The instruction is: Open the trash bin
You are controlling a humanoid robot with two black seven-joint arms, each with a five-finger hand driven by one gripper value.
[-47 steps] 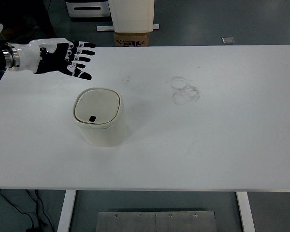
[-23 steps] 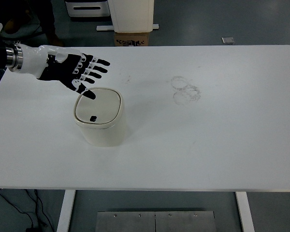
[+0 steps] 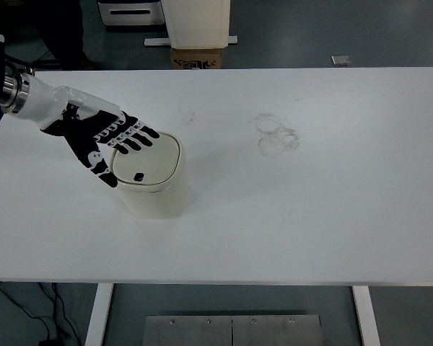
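Head view shows the left hand (image 3: 105,140) with its fingers spread and holding nothing, palm turned down, reaching in from the left edge of the white table (image 3: 332,209). A second ago this hand hung well back and to the left of the bin, over bare table; half a second ago its fingertips had only reached the far left corner of the lid. Now it has dropped lower and come nearer, so the four fingers (image 3: 133,138) lie across the far left part of the lid (image 3: 148,158) and the thumb (image 3: 101,167) hangs down by the bin's left side. Whether the fingers actually press the lid or sit just above it cannot be told from this height.

That shift suggests the approach is about over and the opening itself has not begun: the lid looks flat and closed. The small dark button (image 3: 138,176) near the lid's front edge sits just in front of the fingertips, not under them, so the hand probably has to slide toward the near edge before it can push there.

The cream trash bin (image 3: 155,198) stands upright on the left half of the table, directly under and to the right of the hand. Faint ring smudges (image 3: 276,135) mark the tabletop well off to the right. No right hand appears.
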